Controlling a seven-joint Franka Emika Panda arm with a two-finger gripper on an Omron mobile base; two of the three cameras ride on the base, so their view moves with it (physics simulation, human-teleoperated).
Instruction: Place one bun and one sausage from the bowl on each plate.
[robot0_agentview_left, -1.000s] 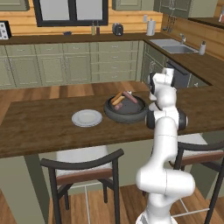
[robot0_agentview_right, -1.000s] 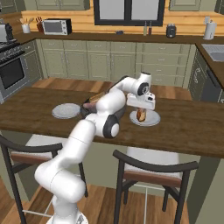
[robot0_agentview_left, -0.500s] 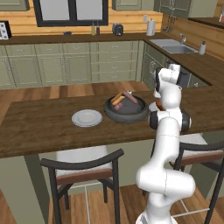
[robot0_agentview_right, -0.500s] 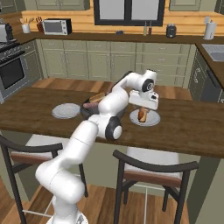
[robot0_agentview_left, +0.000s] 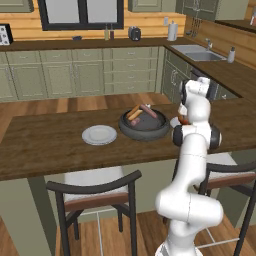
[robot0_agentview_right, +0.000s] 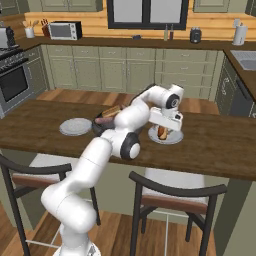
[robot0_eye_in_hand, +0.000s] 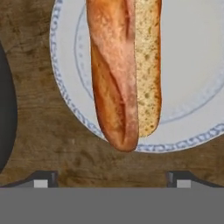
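The gripper (robot0_eye_in_hand: 112, 178), fingers spread wide and holding nothing, hangs directly above the plate (robot0_eye_in_hand: 192, 78) beside the bowl (robot0_agentview_left: 144, 128), where the bun (robot0_eye_in_hand: 124, 70) lies with its long axis crossing the finger line.

You are looking at a home kitchen: sage-green cabinets (robot0_agentview_left: 90, 75) under a wood-panelled wall, a steel sink (robot0_agentview_left: 197, 52), a silver microwave (robot0_agentview_right: 63, 30), a black oven (robot0_agentview_right: 14, 85), and a dark wooden bench (robot0_agentview_left: 45, 145) with dark chairs (robot0_agentview_left: 95, 192).

Bun (robot0_eye_in_hand: 124, 70) and plate (robot0_eye_in_hand: 192, 87) run past the hand view's edges.
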